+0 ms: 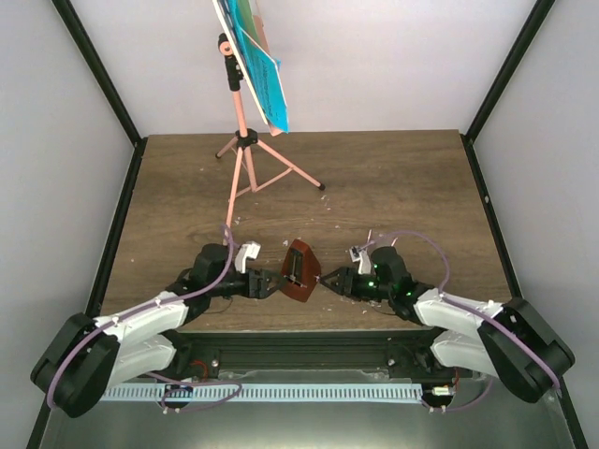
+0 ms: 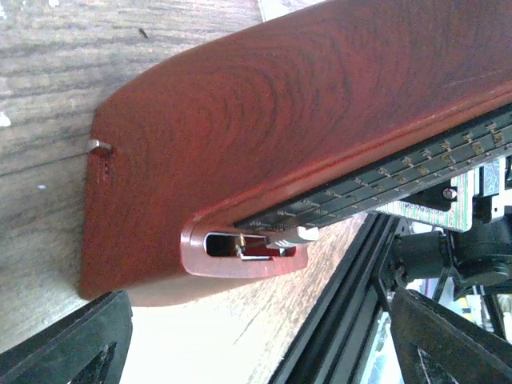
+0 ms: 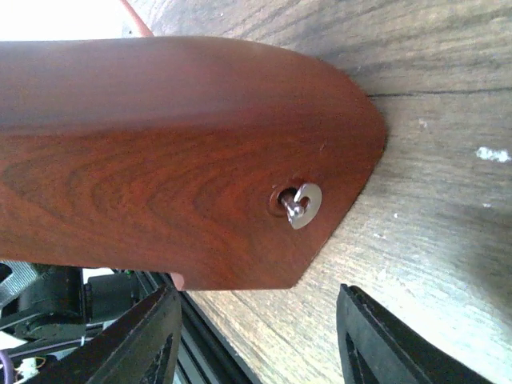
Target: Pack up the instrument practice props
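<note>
The reddish-brown pyramid metronome (image 1: 299, 271) stands near the table's front edge, between my two grippers. My left gripper (image 1: 271, 283) is open just left of it; the left wrist view shows the metronome's side and dark scale face (image 2: 264, 152) ahead of my spread gripper (image 2: 256, 352). My right gripper (image 1: 329, 281) is open just right of it; the right wrist view shows the metronome (image 3: 160, 160) and its silver winding key (image 3: 302, 204) ahead of the gripper (image 3: 260, 344). The pink tripod music stand (image 1: 245, 150) stands at the back left with blue pages (image 1: 267, 79) on its desk. I cannot make out a clear cover.
The wooden table (image 1: 402, 187) is walled by grey panels with black corner posts (image 1: 491, 89). A black aluminium rail (image 1: 299, 351) runs along the front edge under the arm bases. Small white specks (image 1: 328, 224) lie near the middle.
</note>
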